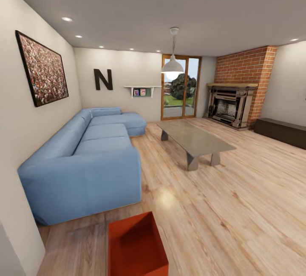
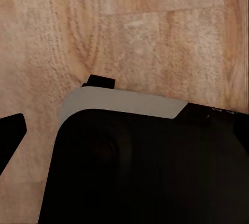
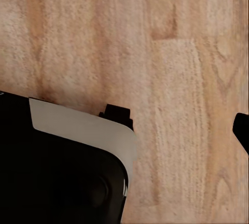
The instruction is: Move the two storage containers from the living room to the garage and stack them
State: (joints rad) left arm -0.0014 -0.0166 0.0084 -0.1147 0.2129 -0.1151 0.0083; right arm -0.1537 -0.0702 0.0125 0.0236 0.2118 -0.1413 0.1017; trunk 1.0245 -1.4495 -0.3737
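Two pincers, both spread wide and empty. Left pincer (image 2: 124, 136) hanging above the light wood-plank floor (image 2: 155, 32), one black finger (image 2: 11, 137) in sight, nothing between the jaws. Right pincer (image 3: 124, 130) likewise released, one black finger (image 3: 242, 130) in sight over the same planks. Under each, a black rounded body with a pale grey band (image 2: 145, 172), partly covering the floor.

Further out, in the head view: one orange-red rectangular storage container (image 1: 136, 246), lidless, resting on the wood floor of the living room, just beside the near end of the big light-blue sectional sofa (image 1: 80, 161) and apart from it. Beyond, mid-room, a low grey table (image 1: 195, 140) with a bare top. Above it, a white pendant lamp (image 1: 172, 65). On the far wall, a dark letter N (image 1: 103, 79), a small white shelf (image 1: 142, 91) and a wood-framed glass door (image 1: 180, 93). To the right, a red brick fireplace (image 1: 238, 97).
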